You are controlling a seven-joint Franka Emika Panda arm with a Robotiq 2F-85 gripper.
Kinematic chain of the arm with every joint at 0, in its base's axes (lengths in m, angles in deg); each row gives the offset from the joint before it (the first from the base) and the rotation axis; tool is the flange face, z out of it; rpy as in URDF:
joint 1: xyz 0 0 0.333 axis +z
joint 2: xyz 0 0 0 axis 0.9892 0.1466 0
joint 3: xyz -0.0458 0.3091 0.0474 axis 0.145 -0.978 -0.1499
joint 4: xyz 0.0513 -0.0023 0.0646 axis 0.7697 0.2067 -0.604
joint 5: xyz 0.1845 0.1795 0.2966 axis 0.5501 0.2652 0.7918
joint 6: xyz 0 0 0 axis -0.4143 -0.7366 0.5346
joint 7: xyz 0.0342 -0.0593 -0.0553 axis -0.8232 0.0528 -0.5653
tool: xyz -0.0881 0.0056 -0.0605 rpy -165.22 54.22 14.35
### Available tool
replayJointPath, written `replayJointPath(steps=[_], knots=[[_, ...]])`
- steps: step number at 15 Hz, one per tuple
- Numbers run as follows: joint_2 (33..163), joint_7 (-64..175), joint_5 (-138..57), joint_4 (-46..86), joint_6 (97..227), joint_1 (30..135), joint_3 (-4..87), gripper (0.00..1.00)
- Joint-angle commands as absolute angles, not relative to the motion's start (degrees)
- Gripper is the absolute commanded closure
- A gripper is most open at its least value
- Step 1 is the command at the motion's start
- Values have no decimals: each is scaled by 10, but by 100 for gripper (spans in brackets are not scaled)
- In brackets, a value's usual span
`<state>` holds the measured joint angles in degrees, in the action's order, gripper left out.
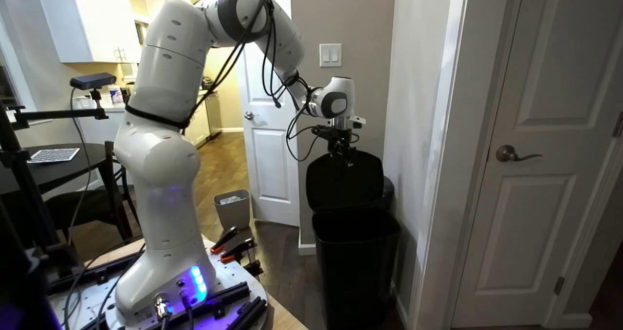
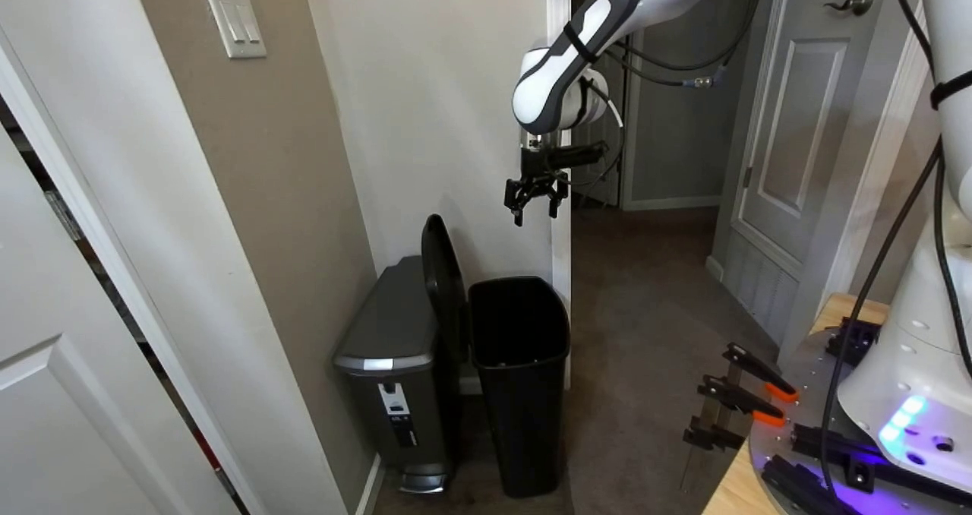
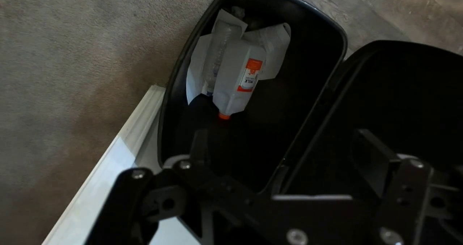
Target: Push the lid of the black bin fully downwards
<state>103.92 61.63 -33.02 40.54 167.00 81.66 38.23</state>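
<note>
The black bin (image 1: 357, 276) stands upright on the floor; it also shows in an exterior view (image 2: 524, 424). Its lid (image 1: 323, 186) is swung open and stands nearly upright on the hinge side, leaning toward a grey can, as an exterior view (image 2: 443, 279) shows. In the wrist view the bin's inner wall (image 3: 314, 57) and the open lid (image 3: 408, 89) lie side by side. My gripper (image 2: 536, 215) is open and empty, pointing down above the bin, apart from the lid. In the wrist view the gripper's fingers (image 3: 282, 140) straddle the hinge line.
A dark grey pedal can (image 2: 395, 310) stands beside the lid, against the beige wall. A milk jug (image 3: 235, 75) and papers lie inside the bin. A white door frame edge (image 3: 119, 147) is close to the bin. A small grey wastebasket (image 1: 233, 213) stands farther off.
</note>
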Motion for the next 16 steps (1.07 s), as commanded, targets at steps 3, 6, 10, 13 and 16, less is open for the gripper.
replayJointPath(steps=[3, 6, 10, 13, 16], knots=[[1039, 615, -329, 405, 1669, 817, 390, 0], [1039, 615, -329, 405, 1669, 817, 390, 0], [1048, 618, -332, 394, 1667, 820, 390, 0], [1090, 626, -336, 339, 1659, 837, 380, 0], [1139, 630, -336, 269, 1649, 863, 366, 0]])
